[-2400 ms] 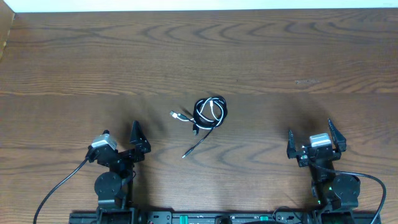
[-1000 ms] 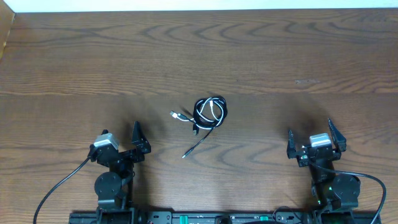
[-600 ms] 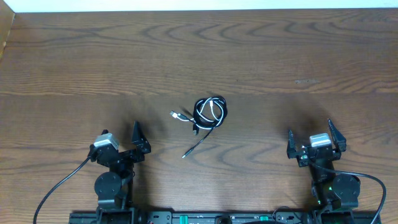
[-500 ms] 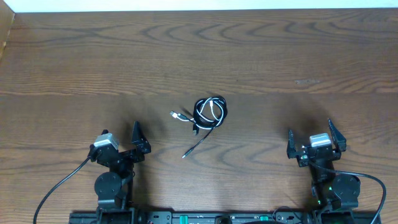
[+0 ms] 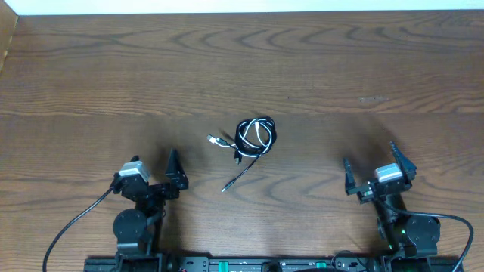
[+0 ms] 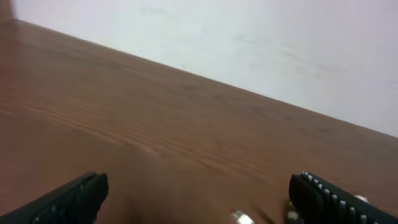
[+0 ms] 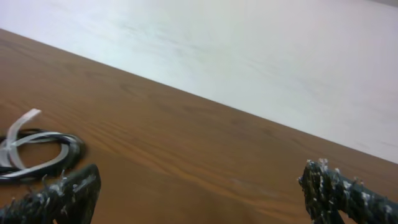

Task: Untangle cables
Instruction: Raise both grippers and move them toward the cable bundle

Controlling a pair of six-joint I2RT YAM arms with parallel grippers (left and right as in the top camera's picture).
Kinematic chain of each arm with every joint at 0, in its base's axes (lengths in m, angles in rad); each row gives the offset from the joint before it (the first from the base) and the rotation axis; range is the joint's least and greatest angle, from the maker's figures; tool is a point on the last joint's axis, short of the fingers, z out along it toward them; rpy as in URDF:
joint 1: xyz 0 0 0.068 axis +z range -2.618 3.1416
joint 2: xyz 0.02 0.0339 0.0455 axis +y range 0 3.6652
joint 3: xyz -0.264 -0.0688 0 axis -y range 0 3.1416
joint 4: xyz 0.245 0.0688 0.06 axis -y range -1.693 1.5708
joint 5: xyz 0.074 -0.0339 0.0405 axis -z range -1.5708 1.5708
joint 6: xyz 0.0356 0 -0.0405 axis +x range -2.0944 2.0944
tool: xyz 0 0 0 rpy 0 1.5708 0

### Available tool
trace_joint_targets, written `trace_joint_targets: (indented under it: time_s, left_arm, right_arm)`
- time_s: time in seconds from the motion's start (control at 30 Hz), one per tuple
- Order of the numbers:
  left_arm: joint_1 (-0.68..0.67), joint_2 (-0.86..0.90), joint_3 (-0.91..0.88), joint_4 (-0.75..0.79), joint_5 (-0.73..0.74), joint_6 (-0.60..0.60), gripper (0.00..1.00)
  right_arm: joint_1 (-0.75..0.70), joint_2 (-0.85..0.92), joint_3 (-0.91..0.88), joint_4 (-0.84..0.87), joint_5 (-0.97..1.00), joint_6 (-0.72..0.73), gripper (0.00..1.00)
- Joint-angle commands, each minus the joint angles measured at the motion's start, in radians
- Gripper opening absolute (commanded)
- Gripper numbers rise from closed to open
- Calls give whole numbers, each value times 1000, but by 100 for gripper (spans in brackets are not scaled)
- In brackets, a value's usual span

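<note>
The black and white cables [image 5: 255, 137] are lying coiled in one bundle near the middle of the tabletop [image 5: 363, 68]. The jaws of the left arm [image 5: 138, 198] and right arm [image 5: 389, 193] are being held wide open, empty, near the front edge, seemingly ready for reaching it.

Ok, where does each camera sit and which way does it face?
Overhead: above the table, looking straight down on the cables; left gripper and right gripper, open, at the bottom edge.
Left wrist: behind the left gripper, facing across the table to the wall; its fingers at the bottom corners.
Right wrist: likewise behind the right gripper; fingers at the bottom corners, cables at left.
Shared: overhead and right wrist both show the cables.
</note>
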Motion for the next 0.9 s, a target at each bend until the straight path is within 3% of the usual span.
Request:
trace_joint_targets:
  time_s: [0.0, 0.3, 0.53, 0.87]
  left_arm:
    - [3, 0, 144, -21, 82, 10, 98]
    - [3, 156, 463, -165, 82, 41, 98]
    - [3, 465, 735, -354, 146, 49, 98]
    - [3, 932, 1103, -730, 271, 123, 98]
  right_arm:
    - [-2, -7, 45, -2, -78, 119, 99]
    - [-2, 87, 313, -133, -82, 158, 99]
    - [-2, 381, 644, -337, -83, 158, 99]
    - [-2, 877, 1147, -781, -122, 105, 99]
